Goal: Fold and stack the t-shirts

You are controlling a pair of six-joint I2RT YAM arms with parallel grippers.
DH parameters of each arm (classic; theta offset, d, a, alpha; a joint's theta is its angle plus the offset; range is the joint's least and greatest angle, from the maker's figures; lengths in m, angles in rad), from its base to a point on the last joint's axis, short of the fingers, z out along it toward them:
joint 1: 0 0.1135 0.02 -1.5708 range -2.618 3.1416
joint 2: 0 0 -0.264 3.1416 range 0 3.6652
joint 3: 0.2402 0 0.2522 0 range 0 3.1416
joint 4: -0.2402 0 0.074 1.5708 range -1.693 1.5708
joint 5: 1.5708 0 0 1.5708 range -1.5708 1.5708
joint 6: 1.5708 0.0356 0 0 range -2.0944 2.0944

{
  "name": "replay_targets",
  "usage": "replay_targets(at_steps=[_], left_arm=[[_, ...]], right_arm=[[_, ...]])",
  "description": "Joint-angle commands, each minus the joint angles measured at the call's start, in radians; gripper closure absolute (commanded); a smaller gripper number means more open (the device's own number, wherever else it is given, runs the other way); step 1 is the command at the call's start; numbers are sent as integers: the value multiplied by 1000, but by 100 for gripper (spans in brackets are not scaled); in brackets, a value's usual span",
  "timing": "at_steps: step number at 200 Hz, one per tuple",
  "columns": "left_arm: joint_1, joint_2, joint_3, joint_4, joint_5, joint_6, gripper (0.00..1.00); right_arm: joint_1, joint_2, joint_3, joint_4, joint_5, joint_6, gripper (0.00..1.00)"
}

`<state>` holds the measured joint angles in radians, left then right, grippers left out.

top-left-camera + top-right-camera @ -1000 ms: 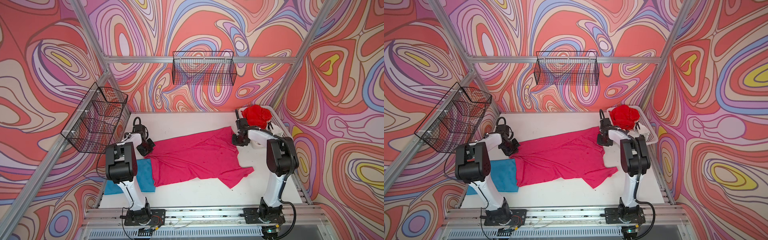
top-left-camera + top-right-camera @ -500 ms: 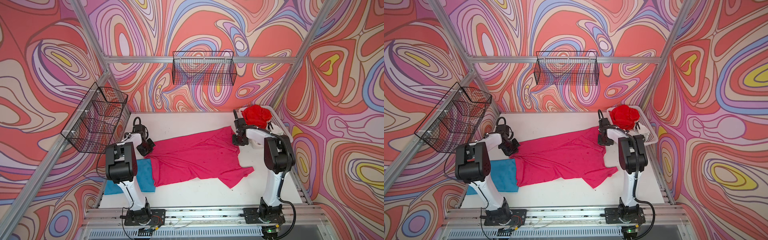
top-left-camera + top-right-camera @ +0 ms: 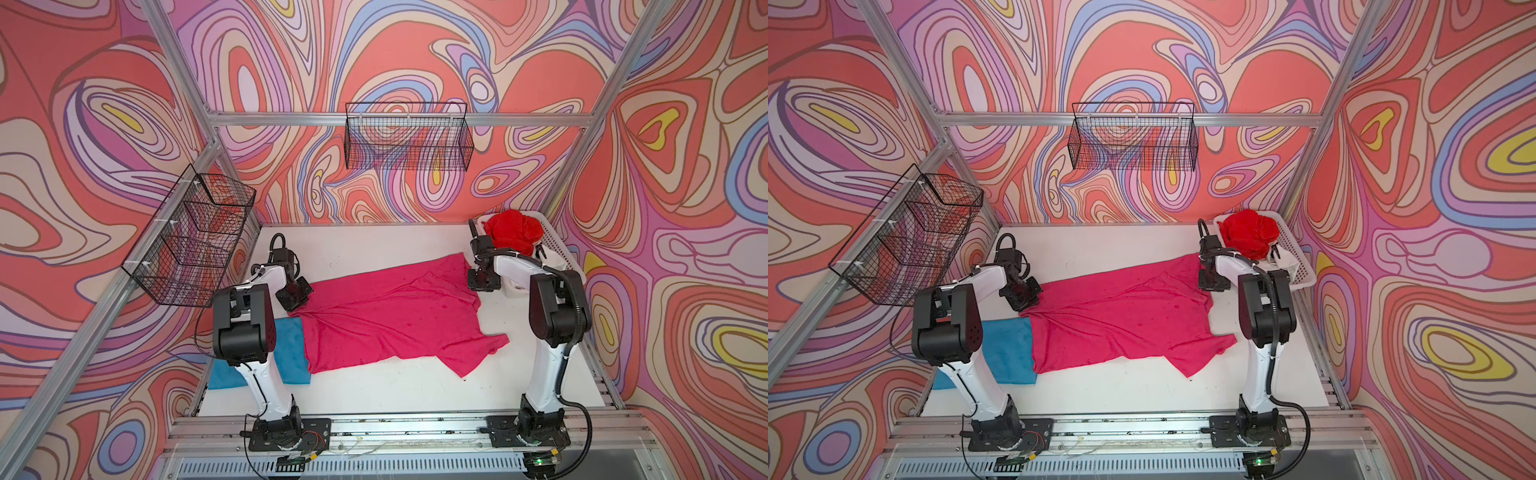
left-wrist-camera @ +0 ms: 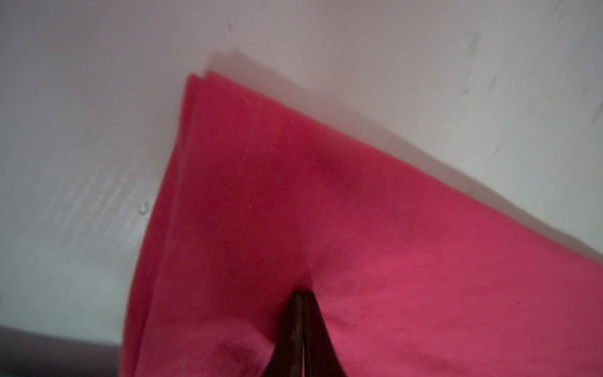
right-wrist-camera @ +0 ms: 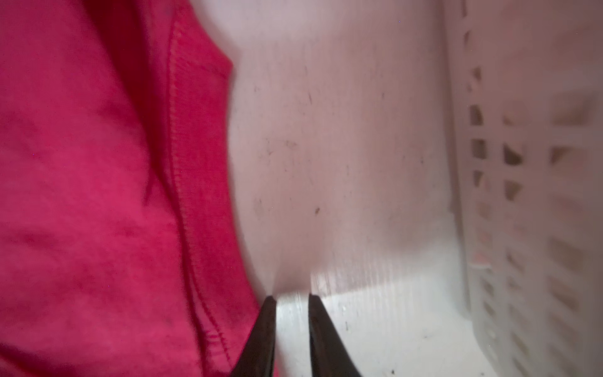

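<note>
Low in the left wrist view, the left claw (image 4: pixel 301 293) pinches the magenta t-shirt (image 4: pixel 326 196) (probably to pull it flat); the right claw (image 5: pixel 292 297), slightly spread, holds nothing.

You're swinging the right arm's elbow (image 3: pixel 557 309) inward, toward the middle of the table (image 3: pixel 374 395), in both top views. Most of that is happening early in the second, then it's slowing. The white forearm link (image 3: pixel 513 266) is turning with it. The right gripper (image 3: pixel 482 284) is shifting only slightly beside the magenta-pink t-shirt's (image 3: pixel 395 311) far right corner.
</note>
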<state>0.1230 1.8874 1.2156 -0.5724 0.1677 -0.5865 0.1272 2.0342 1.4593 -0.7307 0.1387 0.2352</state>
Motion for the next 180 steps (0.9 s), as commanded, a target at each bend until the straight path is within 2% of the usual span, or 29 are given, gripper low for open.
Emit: replay_targets(at_steps=[1, 67, 115, 180], left_arm=[[-20, 39, 16, -87, 9, 6, 92], [-25, 63, 52, -84, 15, 0, 91], [-26, 147, 165, -109, 47, 10, 91], [-49, 290, 357, -141, 74, 20, 91]], right_arm=[[11, -40, 83, -13, -79, 25, 80], [48, 185, 286, 125, -169, 77, 78], [42, 351, 412, 114, -111, 66, 78], [-13, 487, 547, 77, -63, 31, 78]])
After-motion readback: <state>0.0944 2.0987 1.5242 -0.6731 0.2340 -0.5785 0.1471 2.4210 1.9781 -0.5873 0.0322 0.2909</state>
